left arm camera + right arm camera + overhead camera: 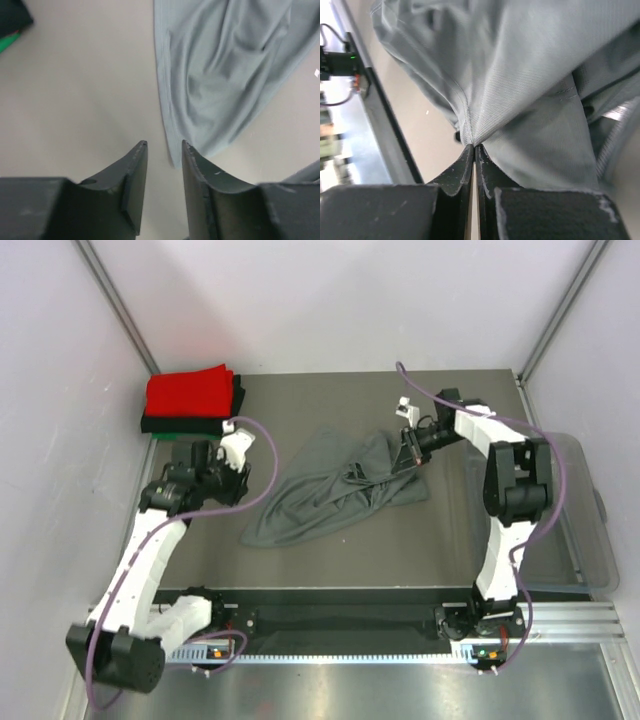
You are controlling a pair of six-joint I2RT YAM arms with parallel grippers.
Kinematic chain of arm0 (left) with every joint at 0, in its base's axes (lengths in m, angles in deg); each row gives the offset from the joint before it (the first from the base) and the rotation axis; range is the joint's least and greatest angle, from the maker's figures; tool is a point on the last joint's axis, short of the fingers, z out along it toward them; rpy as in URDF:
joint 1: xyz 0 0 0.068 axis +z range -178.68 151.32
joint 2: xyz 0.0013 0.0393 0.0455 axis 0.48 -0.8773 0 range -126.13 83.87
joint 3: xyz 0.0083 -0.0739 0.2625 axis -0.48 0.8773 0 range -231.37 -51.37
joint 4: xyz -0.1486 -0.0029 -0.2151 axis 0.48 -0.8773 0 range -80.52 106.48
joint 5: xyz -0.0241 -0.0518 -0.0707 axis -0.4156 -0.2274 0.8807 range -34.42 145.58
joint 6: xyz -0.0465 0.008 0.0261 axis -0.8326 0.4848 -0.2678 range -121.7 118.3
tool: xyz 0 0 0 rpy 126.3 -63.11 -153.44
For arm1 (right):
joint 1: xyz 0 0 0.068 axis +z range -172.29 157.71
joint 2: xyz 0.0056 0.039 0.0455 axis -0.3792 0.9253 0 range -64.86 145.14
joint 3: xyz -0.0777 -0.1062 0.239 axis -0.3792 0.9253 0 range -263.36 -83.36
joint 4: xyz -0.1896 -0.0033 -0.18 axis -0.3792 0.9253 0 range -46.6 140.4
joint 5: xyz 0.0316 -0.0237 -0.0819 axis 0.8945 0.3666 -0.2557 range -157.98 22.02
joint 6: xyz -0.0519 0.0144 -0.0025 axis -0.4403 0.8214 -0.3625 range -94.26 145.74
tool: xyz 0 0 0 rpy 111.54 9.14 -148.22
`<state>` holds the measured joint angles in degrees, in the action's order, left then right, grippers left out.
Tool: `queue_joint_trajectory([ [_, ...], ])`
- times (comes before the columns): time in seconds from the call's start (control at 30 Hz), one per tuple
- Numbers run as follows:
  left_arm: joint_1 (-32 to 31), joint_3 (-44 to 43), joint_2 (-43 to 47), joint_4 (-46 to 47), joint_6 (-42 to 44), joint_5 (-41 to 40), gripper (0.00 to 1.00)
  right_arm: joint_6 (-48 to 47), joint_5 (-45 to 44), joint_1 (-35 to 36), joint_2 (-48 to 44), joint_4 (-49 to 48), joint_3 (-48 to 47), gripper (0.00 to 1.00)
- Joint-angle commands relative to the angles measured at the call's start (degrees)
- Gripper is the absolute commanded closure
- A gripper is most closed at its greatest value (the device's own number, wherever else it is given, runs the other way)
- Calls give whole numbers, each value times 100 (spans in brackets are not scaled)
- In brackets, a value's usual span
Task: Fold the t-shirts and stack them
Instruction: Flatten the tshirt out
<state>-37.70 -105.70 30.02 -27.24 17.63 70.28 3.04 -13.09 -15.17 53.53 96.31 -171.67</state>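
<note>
A crumpled dark grey t-shirt [320, 495] is spread over the middle of the table [330, 400]. At the far left corner, a folded red t-shirt [188, 392] is stacked on a black t-shirt [180, 424] and a green t-shirt [163, 436].

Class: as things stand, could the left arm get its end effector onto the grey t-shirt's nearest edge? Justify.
Probably yes. The left end effector is open, empty and points at the grey t-shirt, whose hem lies just ahead with only bare table between them.
</note>
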Motion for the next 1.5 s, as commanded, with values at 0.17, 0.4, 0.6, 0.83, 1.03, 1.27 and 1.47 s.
queue_joint_trajectory([
  [0.17,-302,-1869,-2251,1496,-650,762,56,-288,-866,-79,-1861,-323,23,100],
  [0.4,-592,-3908,-5200,1631,-632,752,57,-270,-1340,-87,-2399,-492,236,100],
  [0.6,-654,-5736,-7101,1341,-738,956,57,-130,-1218,-245,-2601,-553,288,100],
  [0.83,-663,-6696,-8097,1436,-817,1061,55,-243,-753,-448,-2540,-369,323,100],
  [1.03,-707,-7241,-8678,1516,-1072,1176,55,-349,-585,-439,-2505,-255,323,100],
  [1.27,-830,-7443,-9091,1499,-1089,1237,55,-384,-576,-439,-2514,-272,455,100],
  [1.47,-900,-7531,-9311,1455,-1107,1281,56,-402,-603,-439,-2470,-289,455,100],
])
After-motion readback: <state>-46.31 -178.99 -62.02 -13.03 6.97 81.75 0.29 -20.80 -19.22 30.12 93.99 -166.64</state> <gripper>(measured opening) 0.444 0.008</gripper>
